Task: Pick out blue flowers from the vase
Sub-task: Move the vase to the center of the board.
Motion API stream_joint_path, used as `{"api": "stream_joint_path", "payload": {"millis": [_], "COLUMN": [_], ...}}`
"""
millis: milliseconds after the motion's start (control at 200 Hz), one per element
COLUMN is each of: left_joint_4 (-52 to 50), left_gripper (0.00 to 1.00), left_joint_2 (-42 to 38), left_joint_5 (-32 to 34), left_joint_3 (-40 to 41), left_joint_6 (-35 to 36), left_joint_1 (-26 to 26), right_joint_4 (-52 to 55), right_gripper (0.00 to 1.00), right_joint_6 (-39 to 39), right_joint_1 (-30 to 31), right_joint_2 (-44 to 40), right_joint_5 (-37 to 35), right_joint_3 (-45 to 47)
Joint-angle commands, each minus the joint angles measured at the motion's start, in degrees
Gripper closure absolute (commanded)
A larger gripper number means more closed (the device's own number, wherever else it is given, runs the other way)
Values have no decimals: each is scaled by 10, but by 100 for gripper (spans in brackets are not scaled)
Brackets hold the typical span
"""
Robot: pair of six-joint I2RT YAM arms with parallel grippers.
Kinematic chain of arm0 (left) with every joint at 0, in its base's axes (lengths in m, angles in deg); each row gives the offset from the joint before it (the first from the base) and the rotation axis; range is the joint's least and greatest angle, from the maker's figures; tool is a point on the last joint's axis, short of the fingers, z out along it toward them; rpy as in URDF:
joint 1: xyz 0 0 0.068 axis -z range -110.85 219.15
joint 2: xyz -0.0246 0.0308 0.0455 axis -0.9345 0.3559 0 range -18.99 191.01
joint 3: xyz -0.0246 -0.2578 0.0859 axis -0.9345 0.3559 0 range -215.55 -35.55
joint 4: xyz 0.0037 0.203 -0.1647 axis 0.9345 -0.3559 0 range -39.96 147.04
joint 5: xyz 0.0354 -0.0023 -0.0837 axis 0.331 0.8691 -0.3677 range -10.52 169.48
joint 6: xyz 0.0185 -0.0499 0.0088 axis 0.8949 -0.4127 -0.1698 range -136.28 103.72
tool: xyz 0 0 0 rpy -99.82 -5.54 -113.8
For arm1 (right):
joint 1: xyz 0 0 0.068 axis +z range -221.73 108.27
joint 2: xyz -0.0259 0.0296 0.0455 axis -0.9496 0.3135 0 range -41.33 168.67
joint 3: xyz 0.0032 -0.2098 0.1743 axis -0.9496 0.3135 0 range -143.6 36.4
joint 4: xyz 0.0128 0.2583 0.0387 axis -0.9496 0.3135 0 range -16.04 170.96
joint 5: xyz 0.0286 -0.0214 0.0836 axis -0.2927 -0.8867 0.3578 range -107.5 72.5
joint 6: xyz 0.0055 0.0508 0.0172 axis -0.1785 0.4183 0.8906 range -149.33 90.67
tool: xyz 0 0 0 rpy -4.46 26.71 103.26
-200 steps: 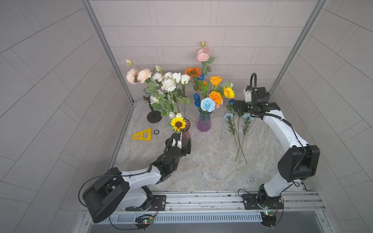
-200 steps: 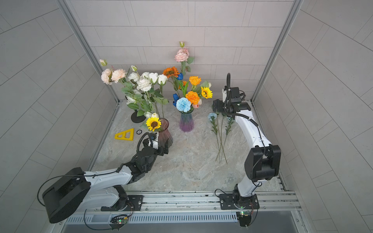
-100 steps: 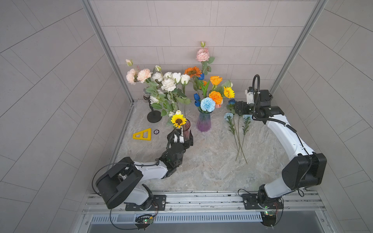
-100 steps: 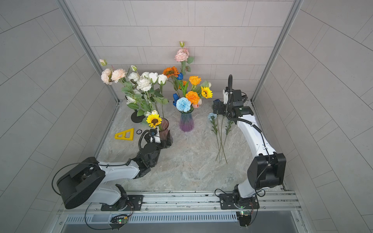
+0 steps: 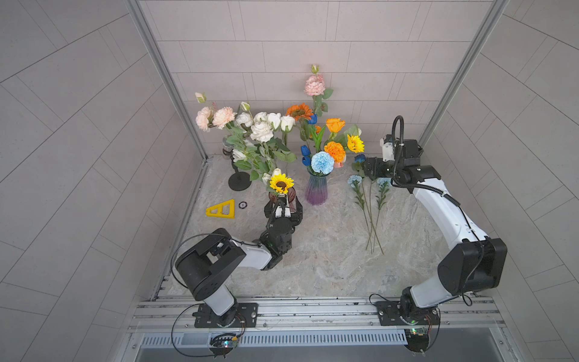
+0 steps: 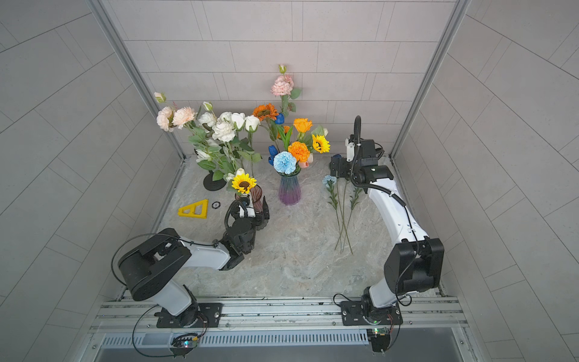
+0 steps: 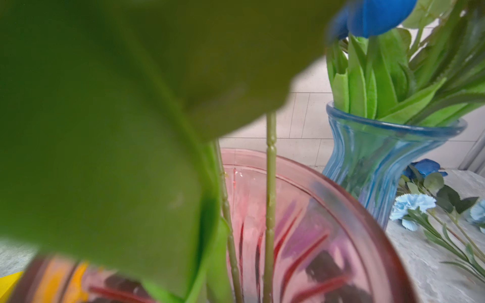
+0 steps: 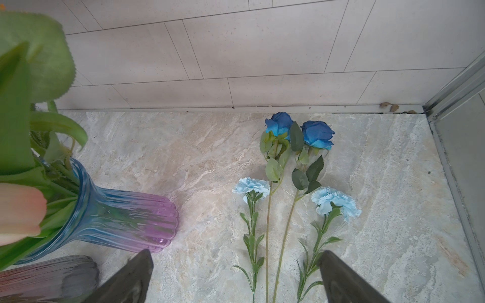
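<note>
I hold the right gripper (image 8: 236,278), jaws spread and empty, over four blue flowers (image 8: 296,168) already laid down; left gripper (image 5: 283,208), jaw state unclear, should steady the pink vase (image 7: 328,236).

Blue-to-purple ribbed vase (image 5: 317,191), pale-blue carnation (image 5: 322,162), yellow sunflower (image 5: 281,183), possibly pink vase (image 7: 328,236)

Bright even light, soft shadows, blurred leaf (image 7: 110,136) fills left wrist view
</note>
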Motion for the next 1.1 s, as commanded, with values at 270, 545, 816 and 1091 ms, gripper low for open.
{"api": "stream_joint_path", "payload": {"millis": [270,545,816,1091], "left_joint_4": [64,65,78,78], "left_gripper": [28,41,44,44], "left_joint_2": [33,48,68,123], "left_joint_5": [22,23,10,-33], "left_joint_3": [-23,-24,-29,-84], "left_joint_6": [40,35,38,58], "left_joint_1": [-2,-10,-43,-98], "right_joint_4": [-11,-12,-14,-18], "right_gripper": [2,3,3,3], "right_joint_6": [-2,-3,-2,1], "right_joint_1": [-2,-2,-2,-2], "right_joint_2": [-34,-41,-46,-53], "right_joint_5": [4,4,6,14], "right_joint_3": [9,12,18,25]}}
